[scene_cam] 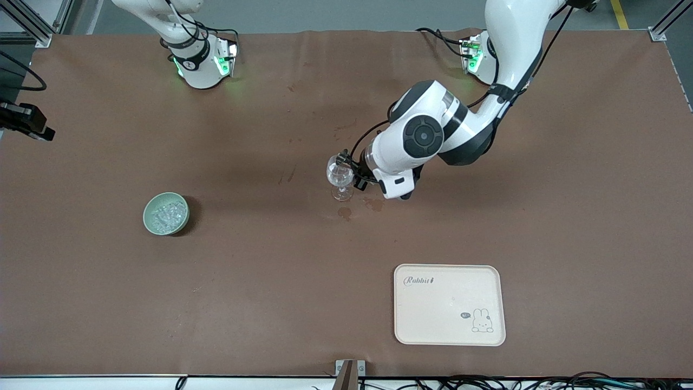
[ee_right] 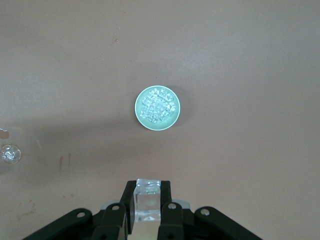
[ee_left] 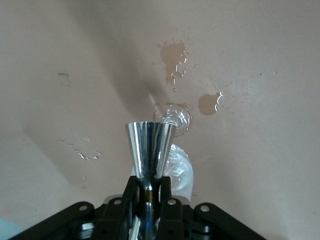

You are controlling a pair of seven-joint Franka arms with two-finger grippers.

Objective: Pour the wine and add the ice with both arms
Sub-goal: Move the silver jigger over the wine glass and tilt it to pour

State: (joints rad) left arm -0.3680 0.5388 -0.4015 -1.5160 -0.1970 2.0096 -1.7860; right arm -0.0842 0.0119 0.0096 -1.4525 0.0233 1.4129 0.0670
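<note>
A clear stemmed glass [scene_cam: 340,177] stands mid-table. My left gripper [scene_cam: 354,172] is beside its rim and is shut on a chrome cone-shaped measure [ee_left: 149,150], which is held over the glass [ee_left: 176,165]. My right gripper [ee_right: 148,187] is at the left edge of the front view. It is high above the table and shut on a clear ice cube [ee_right: 148,202]. The pale green bowl [scene_cam: 149,208] holds several ice chunks [scene_cam: 167,215] toward the right arm's end. The bowl [ee_right: 140,117] and its ice [ee_right: 158,107] also show in the right wrist view.
A cream tray [scene_cam: 433,309] with a rabbit print lies nearer the front camera than the glass. Wet wine spots [scene_cam: 344,213] lie by the glass foot and show in the left wrist view [ee_left: 172,60]. The glass shows small in the right wrist view [ee_right: 10,153].
</note>
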